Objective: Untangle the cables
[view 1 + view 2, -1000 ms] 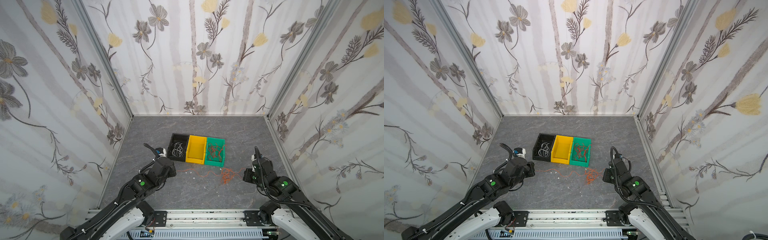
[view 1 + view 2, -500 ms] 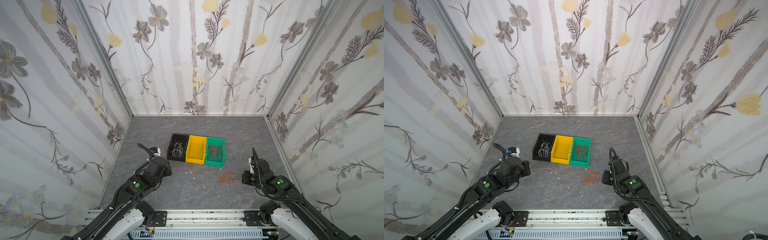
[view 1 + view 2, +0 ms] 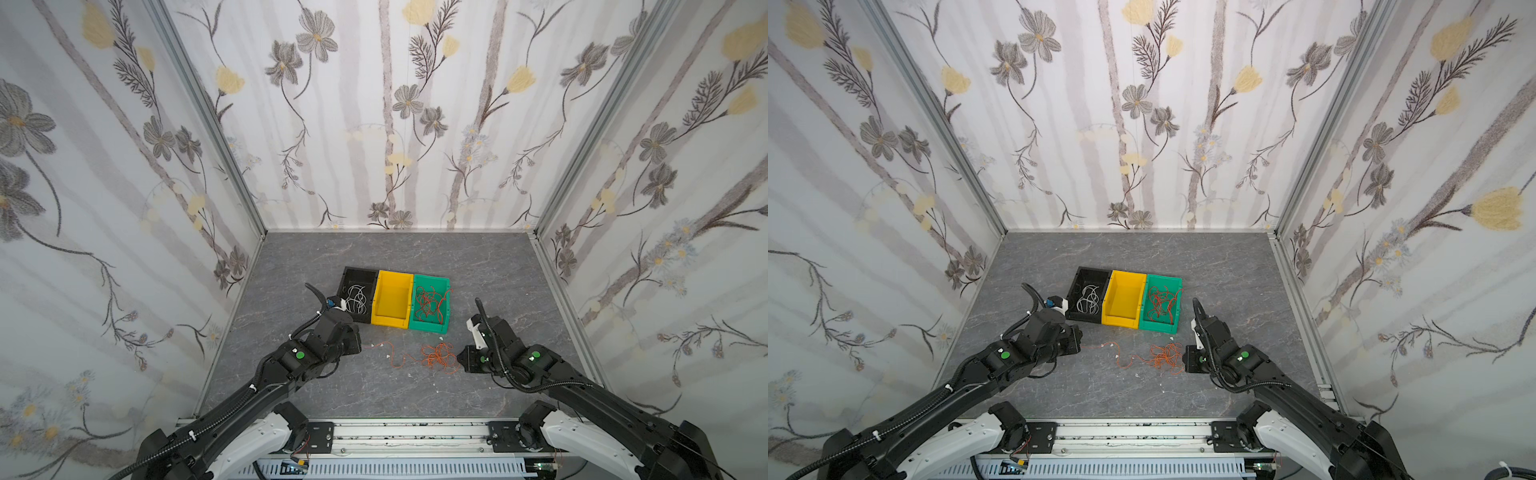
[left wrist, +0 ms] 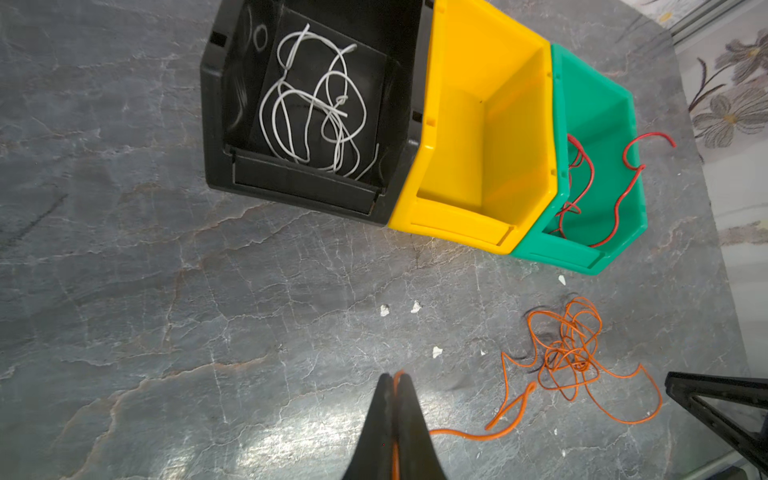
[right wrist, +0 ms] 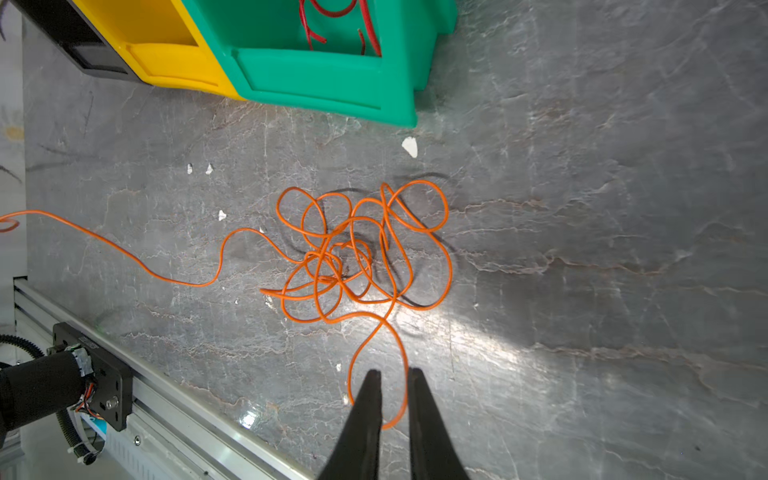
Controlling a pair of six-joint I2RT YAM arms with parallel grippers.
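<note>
The left gripper (image 4: 394, 377) sits low over the grey table (image 3: 374, 257), just near of the black bin (image 4: 303, 187). Its jaws are all but together and pinch one end of the orange cable (image 5: 324, 257). Three bins stand side by side in a row, on the far side of that cable. The black bin holds looped white cable (image 4: 341, 99), the yellow bin (image 4: 453, 137) is in the middle, and the green bin (image 4: 598, 104) holds red cable (image 4: 623, 195), with one end hanging over its right rim. From the left gripper the orange cable runs right across the table in loose waves. It ends in a tangle lying just near of the green bin. The right gripper (image 5: 394, 374) sits just right of the tangle with its jaws slightly apart. One loop of the cable lies in the gap between them, unpinched.
</note>
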